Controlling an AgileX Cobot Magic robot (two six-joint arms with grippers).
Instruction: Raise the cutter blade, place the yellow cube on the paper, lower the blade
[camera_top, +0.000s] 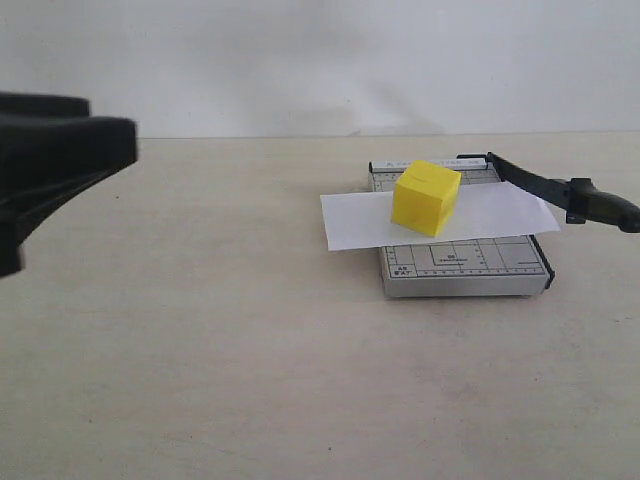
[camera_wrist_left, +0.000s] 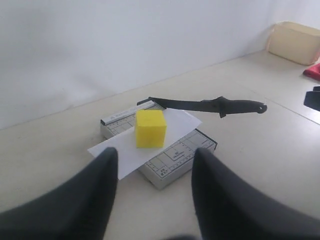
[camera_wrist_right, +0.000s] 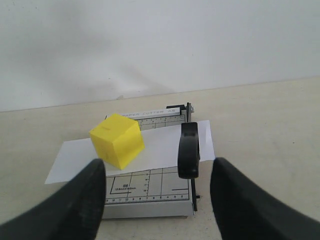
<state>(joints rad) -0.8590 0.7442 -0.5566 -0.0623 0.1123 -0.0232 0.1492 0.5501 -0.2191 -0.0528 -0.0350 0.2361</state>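
Lowering the cutter blade (camera_top: 545, 186) is the step left, since the yellow cube (camera_top: 427, 197) already sits on the paper (camera_top: 350, 225) laid across the grey cutter board (camera_top: 462, 272), toward the board's hinge end. The right gripper (camera_wrist_right: 158, 165), jaws spread and empty, faces the handle (camera_wrist_right: 189, 150) raised above the board's side edge; it should close squarely on the handle and swing down slowly. The left gripper (camera_wrist_left: 155, 155), also spread, hangs well apart from the board.

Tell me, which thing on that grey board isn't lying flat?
The black blade: its handle end is raised off the board. The paper lies flat, and the cube sits on it.
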